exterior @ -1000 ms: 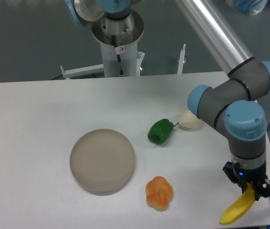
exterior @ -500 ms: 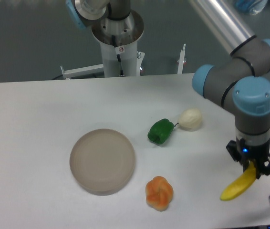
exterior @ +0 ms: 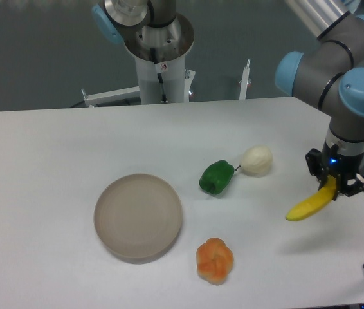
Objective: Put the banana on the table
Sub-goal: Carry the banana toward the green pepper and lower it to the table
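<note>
yellow banana (exterior: 308, 206) hangs clenched by one end in the end effector (exterior: 334, 187) above the bench (exterior: 53, 148) near its right edge, so lowering and letting go come next.

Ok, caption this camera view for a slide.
Gripper holds banana above the table, right of the green pepper.

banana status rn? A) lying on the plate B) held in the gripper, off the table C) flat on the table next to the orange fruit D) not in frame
B: the gripper is shut on one end of the banana, which hangs tilted above the table with its shadow separate below; the plate has nothing on it.
</note>
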Robot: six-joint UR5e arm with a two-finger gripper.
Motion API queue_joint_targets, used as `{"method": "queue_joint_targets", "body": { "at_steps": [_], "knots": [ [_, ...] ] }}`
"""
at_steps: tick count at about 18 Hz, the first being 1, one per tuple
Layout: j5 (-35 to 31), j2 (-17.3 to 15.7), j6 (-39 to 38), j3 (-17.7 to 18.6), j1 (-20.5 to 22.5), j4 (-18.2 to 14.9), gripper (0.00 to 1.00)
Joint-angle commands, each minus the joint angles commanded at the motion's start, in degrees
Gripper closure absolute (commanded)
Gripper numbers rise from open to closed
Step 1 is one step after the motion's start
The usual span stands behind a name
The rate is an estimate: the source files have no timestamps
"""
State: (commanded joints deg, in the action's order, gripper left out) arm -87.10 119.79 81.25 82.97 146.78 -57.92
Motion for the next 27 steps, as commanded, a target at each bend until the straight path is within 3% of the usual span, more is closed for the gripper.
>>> {"method": "queue_joint_targets", "body": {
  "at_steps": [4, 10, 20, 27],
  "knots": [
    [-0.09, 2.20, -13.28, 0.26, -2.72, 2.28, 0.75],
    [-0.18, 5.45, -21.30, 1.76, -5.27, 7.29, 0.75],
    [-0.26, 4.75, -18.94, 7.46, -6.07, 9.93, 0.75],
    [-0.70, 4.66, -17.71, 8.17, -7.21, 9.93, 0.75]
  ]
}}
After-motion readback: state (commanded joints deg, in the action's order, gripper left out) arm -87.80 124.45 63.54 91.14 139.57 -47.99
